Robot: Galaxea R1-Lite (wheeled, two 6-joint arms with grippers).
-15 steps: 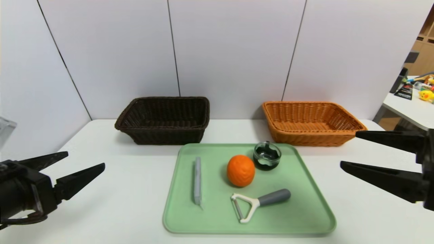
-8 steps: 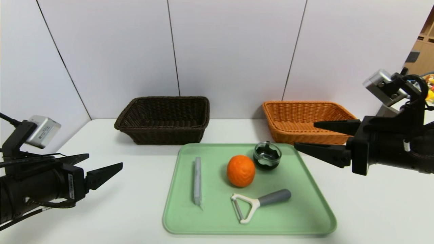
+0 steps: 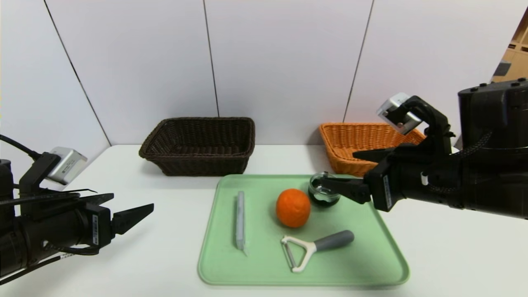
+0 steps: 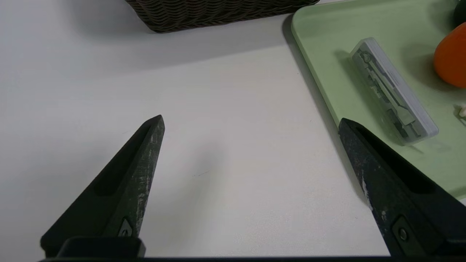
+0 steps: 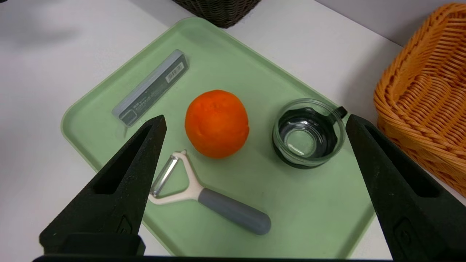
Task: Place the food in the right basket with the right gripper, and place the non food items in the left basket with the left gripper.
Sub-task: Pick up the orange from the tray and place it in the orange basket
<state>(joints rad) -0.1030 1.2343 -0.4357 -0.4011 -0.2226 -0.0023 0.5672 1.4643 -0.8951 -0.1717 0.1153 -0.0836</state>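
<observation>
Still, green tray (image 3: pixel 383 264) holds orange fruit (image 3: pixel 293 208).

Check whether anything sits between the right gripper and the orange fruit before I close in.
The glass dish does, partly: in the head view the right gripper, jaws open, hangs over it, with the orange fruit just beyond, beside the dish. From above, the fruit's top looks unobstructed; the peeler lies nearer the robot.
</observation>
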